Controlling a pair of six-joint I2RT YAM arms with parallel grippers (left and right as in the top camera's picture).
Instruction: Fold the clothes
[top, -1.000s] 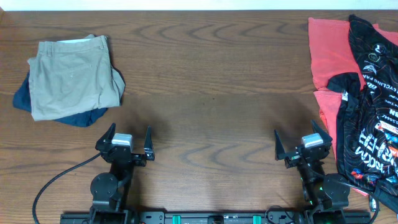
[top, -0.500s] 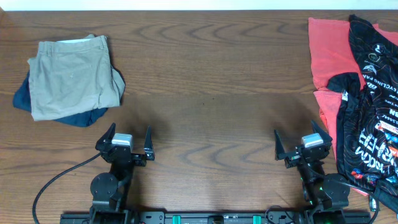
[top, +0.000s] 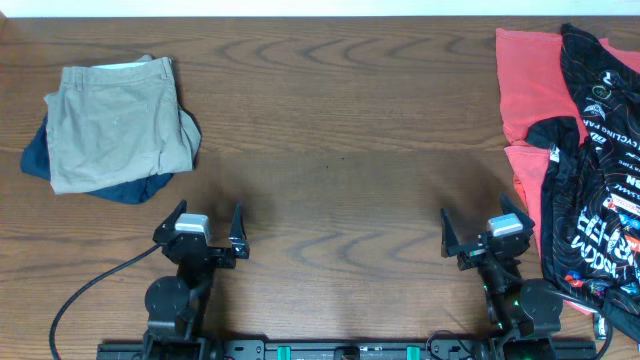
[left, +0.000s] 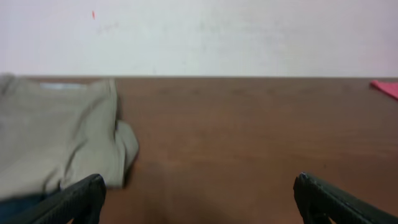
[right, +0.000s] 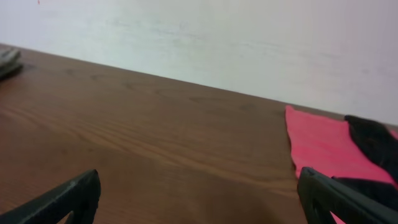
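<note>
My left claw (top: 209, 214) and right claw (top: 478, 222) sit spread wide and empty at the brown wooden bench's (top: 340, 150) near edge, parked, I judge, ready to reach. Thin black patterned jersey (top: 600, 150) lies crumpled over red T-shirts (top: 525, 90) at the right edge, unfolded, near my right claw.

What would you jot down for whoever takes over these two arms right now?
Left end effector: open, empty, parked at the near edge of the table.
Right end effector: open, empty, parked at the near edge too.
Black jersey: crumpled at the right edge, lying on red T-shirts.
Khaki shorts on a navy garment: far left, folded.
Done: nothing on the jersey yet.
Left: pull it onto bare wood, spread it flat, fold it.
</note>
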